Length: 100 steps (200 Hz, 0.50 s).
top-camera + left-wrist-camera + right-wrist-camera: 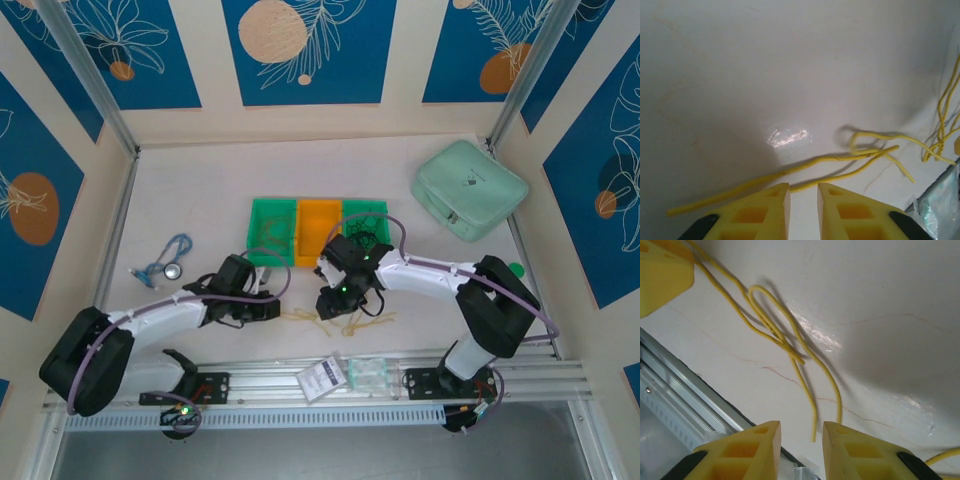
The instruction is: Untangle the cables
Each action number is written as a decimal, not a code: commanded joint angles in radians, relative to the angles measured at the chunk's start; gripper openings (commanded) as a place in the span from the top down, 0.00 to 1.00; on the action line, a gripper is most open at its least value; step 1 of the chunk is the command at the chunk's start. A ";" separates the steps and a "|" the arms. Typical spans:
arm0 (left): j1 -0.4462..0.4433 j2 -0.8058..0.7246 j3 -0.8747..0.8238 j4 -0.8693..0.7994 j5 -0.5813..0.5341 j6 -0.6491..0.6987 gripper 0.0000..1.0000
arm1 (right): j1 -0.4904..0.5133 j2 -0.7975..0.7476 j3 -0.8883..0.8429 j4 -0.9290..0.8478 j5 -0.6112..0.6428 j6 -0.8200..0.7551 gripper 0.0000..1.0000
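Top external: pale yellow cables (345,322) loose on table (200,180), near front rail (260,380), between left claw (270,310) and right claw (335,310).
Left claw, wrist view: narrow gap, low over table; one cable end right at the fingertips (782,192).
Right claw, wrist view: narrow gap, nothing between; looped cable just ahead.

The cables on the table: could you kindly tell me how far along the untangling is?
Done: a few thin wires appear to lie in the tray's green compartments. In hand: the left gripper and the right gripper hover over the yellow cables, jaws narrowly apart, nothing visibly clamped. Remaining: those strands are looped over each other and need pulling apart.
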 commanded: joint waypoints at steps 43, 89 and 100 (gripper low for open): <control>-0.010 0.083 -0.018 0.077 -0.006 0.022 0.80 | 0.004 0.061 0.007 -0.036 -0.054 -0.036 0.72; -0.009 0.121 -0.034 0.124 0.001 0.018 0.80 | 0.007 0.058 -0.012 -0.070 -0.048 -0.052 0.72; -0.009 0.128 -0.037 0.134 0.004 0.016 0.81 | 0.007 0.054 -0.015 -0.084 -0.038 -0.054 0.72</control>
